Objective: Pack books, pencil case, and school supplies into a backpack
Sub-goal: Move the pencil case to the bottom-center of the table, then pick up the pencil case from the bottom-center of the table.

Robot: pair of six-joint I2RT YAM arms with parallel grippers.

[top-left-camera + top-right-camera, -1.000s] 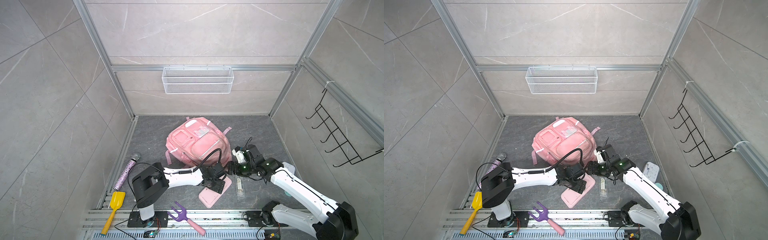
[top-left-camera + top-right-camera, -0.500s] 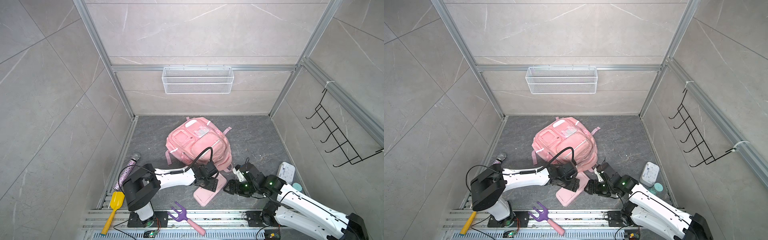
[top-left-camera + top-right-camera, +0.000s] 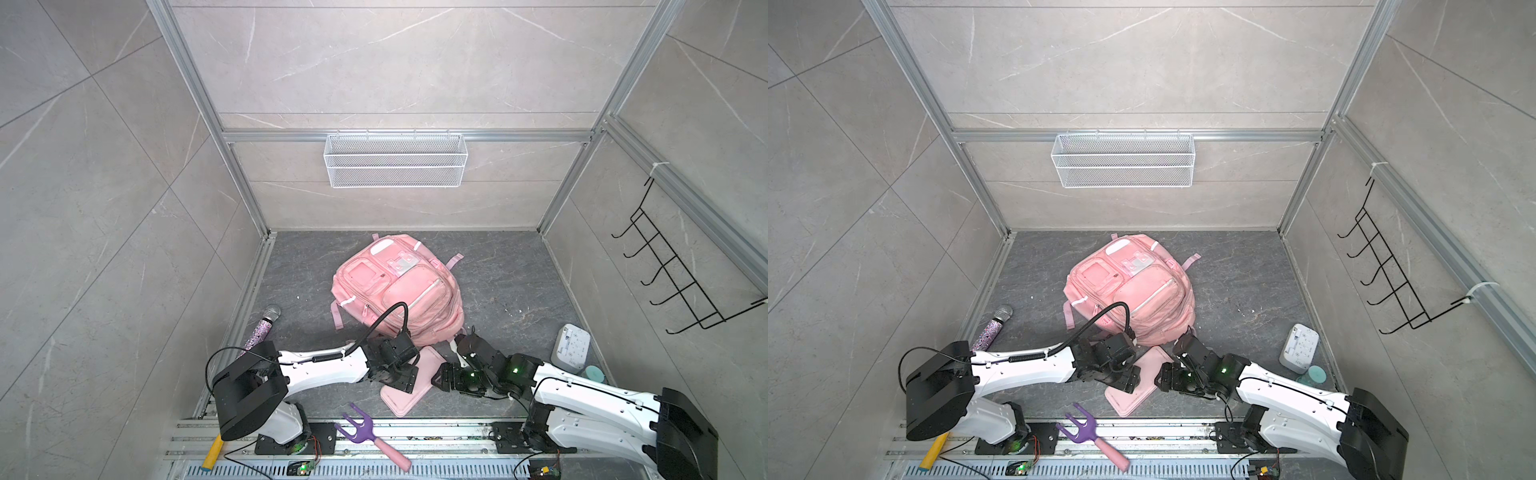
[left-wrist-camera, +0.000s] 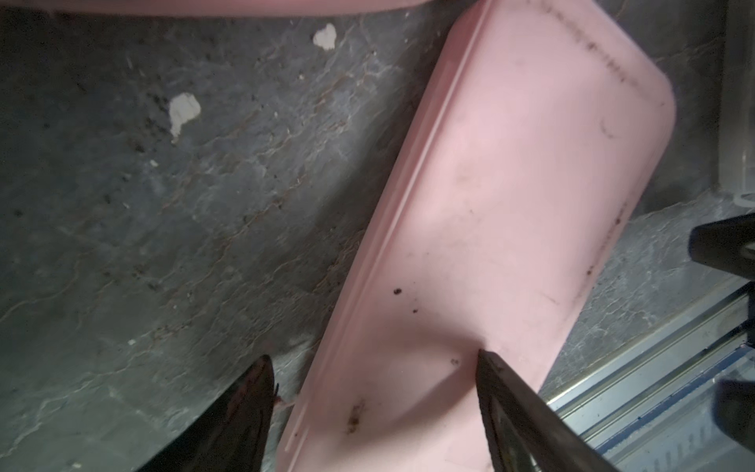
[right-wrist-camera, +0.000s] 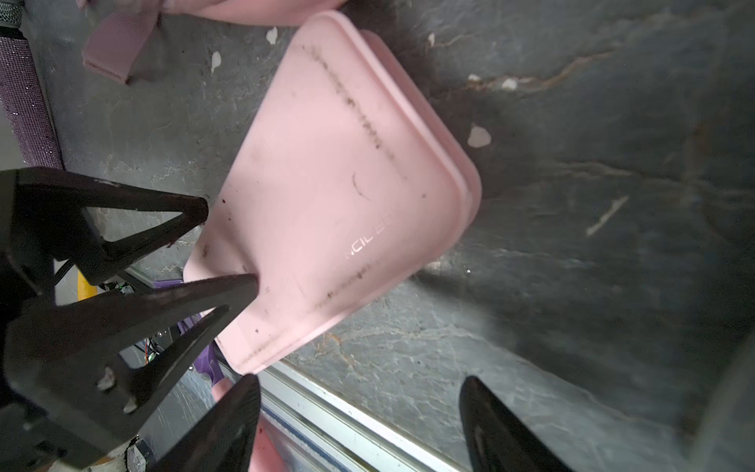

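Fingers of the left end effector (image 4: 371, 359) stand wide apart in the left wrist view. One tip is over the bare grey surface (image 4: 163, 204) and the other over the pink lid of the pencil case (image 4: 510, 204), so the case's long edge lies between them. We see no clamp on it and judge that it holds nothing yet. The right end effector (image 5: 355, 384) is likewise spread, with only surface and metal rail (image 5: 347, 412) between its tips at the bottom of the right wrist view; it holds nothing.

In both top views the two meet at lower centre, the left over the case (image 3: 419, 384) and the right just beside its right edge. The case lies flat and slanted, its upper end just beside the lower edge of the backpack (image 3: 399, 291).

Farther out, the backpack lies front-up in the middle of the frame. We cannot tell whether its main compartment is open. We see no books, and we cannot pick out the school supplies with certainty. A purple fork (image 3: 357, 430) at the bottom edge and a white device (image 3: 572, 351) at right are no part of the job.

By our reckoning the packing is partway at most. The pencil case is outside the backpack, so grasping and stowing it are left. Whether the books are inside, the pictures do not say.
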